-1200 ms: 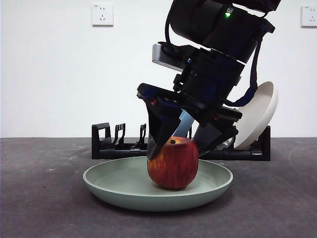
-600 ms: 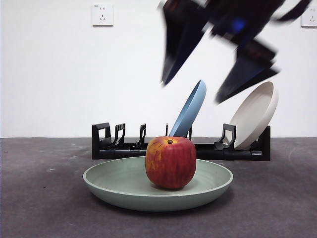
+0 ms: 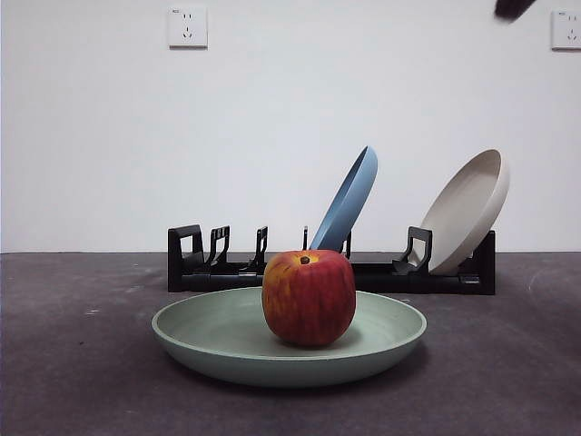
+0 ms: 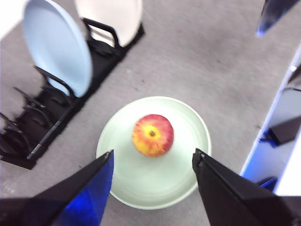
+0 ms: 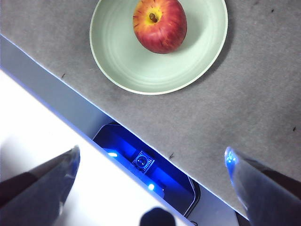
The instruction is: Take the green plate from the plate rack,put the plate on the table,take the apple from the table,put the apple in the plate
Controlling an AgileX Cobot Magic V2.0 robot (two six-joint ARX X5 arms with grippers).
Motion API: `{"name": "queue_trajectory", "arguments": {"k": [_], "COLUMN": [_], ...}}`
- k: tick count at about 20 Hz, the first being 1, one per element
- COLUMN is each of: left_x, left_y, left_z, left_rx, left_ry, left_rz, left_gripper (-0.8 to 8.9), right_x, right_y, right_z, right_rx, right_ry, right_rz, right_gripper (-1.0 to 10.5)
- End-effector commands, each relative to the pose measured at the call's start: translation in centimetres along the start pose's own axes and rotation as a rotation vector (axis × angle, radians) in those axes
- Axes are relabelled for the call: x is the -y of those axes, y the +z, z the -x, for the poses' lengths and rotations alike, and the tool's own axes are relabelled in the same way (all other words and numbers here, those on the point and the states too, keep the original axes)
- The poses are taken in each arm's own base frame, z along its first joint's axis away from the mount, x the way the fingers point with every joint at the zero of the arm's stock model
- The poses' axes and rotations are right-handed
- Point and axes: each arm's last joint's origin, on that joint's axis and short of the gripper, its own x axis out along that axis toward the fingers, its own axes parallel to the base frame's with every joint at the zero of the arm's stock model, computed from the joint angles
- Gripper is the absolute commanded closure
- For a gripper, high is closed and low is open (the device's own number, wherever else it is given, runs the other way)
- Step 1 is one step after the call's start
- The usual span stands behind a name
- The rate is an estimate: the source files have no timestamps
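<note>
Apple (image 3: 309,298): sitting in the green plate (image 3: 227,341), stem up.
Green plate: lying on the table (image 3: 73,363), before the plate rack (image 3: 195,263).
Left gripper (image 4: 153,188): hanging above, jaws partly open, gripping nothing.
Right gripper (image 5: 150,174): jaws wide apart, gripping nothing.

The left gripper (image 4: 153,188) shows two broad black wedge-shaped jaws at the lower edge of its wrist picture, the left one glossed with a deep blue sheen. The right gripper (image 5: 150,174) has paler, greyish jaws at the lower corners, with a small blue glint on the right one's tip. A black tip (image 3: 514,8) shows at the front view's upper right corner.
</note>
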Motion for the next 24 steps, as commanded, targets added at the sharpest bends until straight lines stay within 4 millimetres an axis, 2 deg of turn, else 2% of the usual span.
{"name": "queue_trajectory", "arguments": {"k": [1, 2, 4, 5, 24], "left_x": [0.00, 0.00, 0.00, 0.00, -0.04], "left_y": [-0.17, -0.20, -0.25, -0.27, -0.36], "left_z": [-0.12, -0.12, -0.11, -0.11, -0.12], "left_rx": [-0.012, -0.014, -0.020, -0.021, -0.031], "left_ry": [-0.001, -0.002, -0.002, -0.001, 0.006], "left_rz": [0.006, 0.005, 0.003, 0.004, 0.000], "left_gripper": [5.40, 5.73, 7.80, 8.40, 8.17], "right_x": [-0.04, -0.04, -0.04, -0.04, -0.02], "right_y": [-0.21, -0.23, -0.25, -0.25, -0.25], "right_z": [0.24, 0.28, 0.33, 0.33, 0.35], "right_rx": [0.013, 0.015, 0.018, 0.018, 0.020], "right_ry": [0.005, 0.006, 0.006, 0.006, 0.002], "right_rz": [0.005, 0.003, 0.003, 0.003, -0.013], "right_gripper": [3.9, 4.8, 8.1, 9.5, 9.5]}}
